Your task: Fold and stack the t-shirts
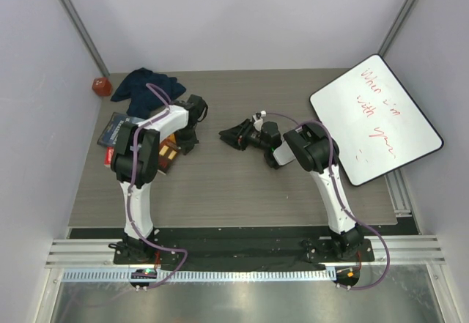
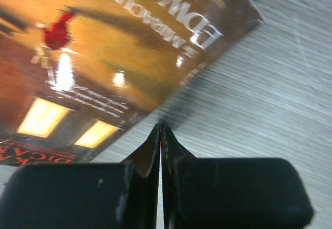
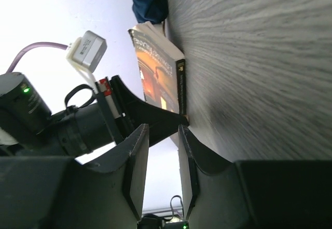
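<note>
One dark navy t-shirt (image 1: 146,88) lies crumpled at the far left of the table; its edge shows at the top of the right wrist view (image 3: 148,0). No other t-shirt is in view. My left gripper (image 1: 185,144) is shut and empty, its tips (image 2: 160,131) low over the table by the corner of an orange-brown book (image 2: 104,47). My right gripper (image 1: 231,134) is open and empty near the table's middle, turned on its side and pointing left toward the left gripper (image 3: 162,133). Both grippers are apart from the t-shirt.
A pile of books (image 1: 121,132) lies at the left under the left arm, and the orange-brown book shows in the right wrist view (image 3: 158,78). A small red object (image 1: 100,86) sits at the far left corner. A whiteboard (image 1: 374,118) with red writing leans at the right.
</note>
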### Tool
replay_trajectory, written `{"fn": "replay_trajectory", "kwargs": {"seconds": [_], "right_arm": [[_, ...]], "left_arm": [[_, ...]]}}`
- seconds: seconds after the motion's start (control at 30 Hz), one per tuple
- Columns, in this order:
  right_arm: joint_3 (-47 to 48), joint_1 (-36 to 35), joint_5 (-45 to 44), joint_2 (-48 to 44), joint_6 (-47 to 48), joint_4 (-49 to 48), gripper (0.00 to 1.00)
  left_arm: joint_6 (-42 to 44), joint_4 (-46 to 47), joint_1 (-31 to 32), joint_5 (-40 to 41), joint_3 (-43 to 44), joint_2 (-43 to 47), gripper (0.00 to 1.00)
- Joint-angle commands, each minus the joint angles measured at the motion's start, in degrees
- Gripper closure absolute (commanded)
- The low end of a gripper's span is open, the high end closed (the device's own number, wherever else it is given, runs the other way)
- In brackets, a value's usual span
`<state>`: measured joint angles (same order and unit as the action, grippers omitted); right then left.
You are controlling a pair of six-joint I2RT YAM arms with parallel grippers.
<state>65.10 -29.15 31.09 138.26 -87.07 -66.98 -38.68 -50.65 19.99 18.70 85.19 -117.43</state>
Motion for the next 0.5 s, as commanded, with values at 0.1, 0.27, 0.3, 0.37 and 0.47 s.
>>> {"fn": "replay_trajectory", "kwargs": {"seconds": [0.1,0.27,0.3,0.37,0.47], "right_arm": [[0.46,0.32,1.69,2.02,-4.34,-6.67,0.66],[0.73,0.41,2.04,2.37,-5.13,-7.81,0.66],[0.82,0.49,2.22,2.54,-5.65,-8.25,0.66],[0.90,0.58,2.13,3.42,-7.14,-10.35,0.66],[0.73,0.84,2.13,4.30,-8.90,-12.81,0.66]], "left_arm": [[-3.95,-4.01,-0.39,8.81,2.26,-3.33,1.00],[-4.48,-7.43,-0.39,12.23,5.42,-4.65,1.00],[-4.57,-7.79,-0.39,12.76,5.78,-4.74,1.00],[-5.00,-8.58,-0.65,13.82,6.48,-4.74,1.00],[-5.18,-8.67,-1.44,14.52,6.48,-3.60,1.00]]}}
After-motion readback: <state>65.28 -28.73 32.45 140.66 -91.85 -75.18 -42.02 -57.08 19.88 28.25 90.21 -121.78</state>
